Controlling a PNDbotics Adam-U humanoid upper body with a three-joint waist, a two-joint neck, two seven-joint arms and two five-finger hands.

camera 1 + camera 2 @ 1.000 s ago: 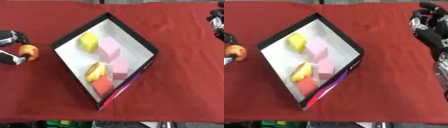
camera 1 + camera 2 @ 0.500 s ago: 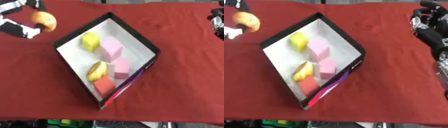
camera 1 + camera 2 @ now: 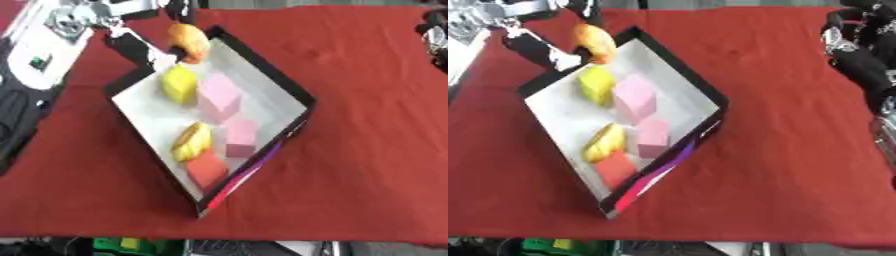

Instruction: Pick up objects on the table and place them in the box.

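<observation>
A: Box [image 3: 293, 92], black-walled and white inside, sits diamond-wise on the red surface [image 3: 367, 165]. Where is the orange fruit [image 3: 189, 41]?

B: Over the box's far corner, pinched in the left hand [image 3: 131, 35], whose fingers curl around it.

A: What lies inside?

B: A yellow block [image 3: 178, 84], two pink blocks [image 3: 220, 96], a yellow-orange piece [image 3: 192, 141], a red block [image 3: 206, 171].

A: The right hand [image 3: 859, 52]?

B: At the far right edge; I cannot tell its fingers.

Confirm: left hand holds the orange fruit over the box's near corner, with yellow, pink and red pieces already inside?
Not quite. The left hand holds the orange fruit over the box's far corner, not the near one, as the left eye view shows. The yellow, pink and red pieces are inside.
</observation>
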